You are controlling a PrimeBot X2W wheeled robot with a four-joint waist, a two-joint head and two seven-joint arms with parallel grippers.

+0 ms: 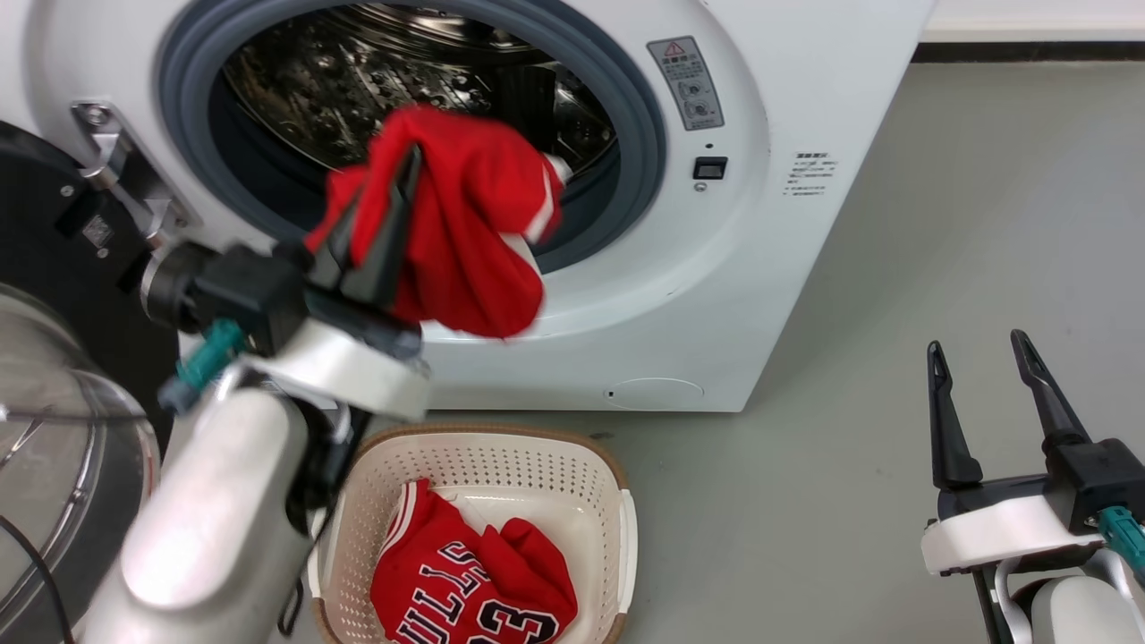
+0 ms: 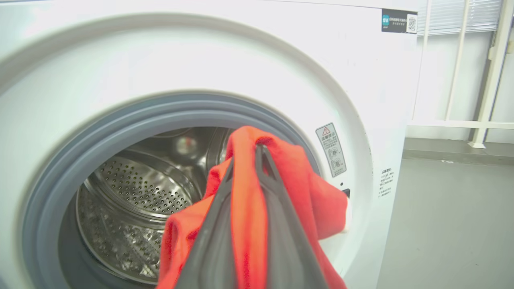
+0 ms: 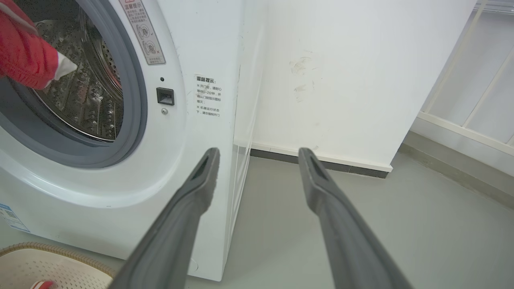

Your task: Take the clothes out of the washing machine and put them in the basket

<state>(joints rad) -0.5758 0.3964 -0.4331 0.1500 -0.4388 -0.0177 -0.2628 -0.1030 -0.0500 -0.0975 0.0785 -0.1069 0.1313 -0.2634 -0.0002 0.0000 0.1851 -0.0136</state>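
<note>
My left gripper (image 1: 394, 183) is shut on a plain red garment (image 1: 465, 233), which hangs in front of the porthole of the white washing machine (image 1: 716, 268). The left wrist view has the same red garment (image 2: 281, 180) pinched between my dark fingers (image 2: 277, 208), with the steel drum (image 2: 132, 200) behind. Below on the floor stands the cream basket (image 1: 537, 461), holding the red "23" jersey (image 1: 465, 581). My right gripper (image 1: 979, 358) is open at the lower right, apart from everything; in the right wrist view its fingers (image 3: 200, 180) spread wide over grey floor.
The washer's glass door (image 1: 54, 429) stands swung open at the left, beside my left arm. Grey floor (image 1: 984, 224) stretches to the right of the machine. A white wall (image 3: 341, 80) and a white railing (image 3: 461, 100) lie beyond the washer's right side.
</note>
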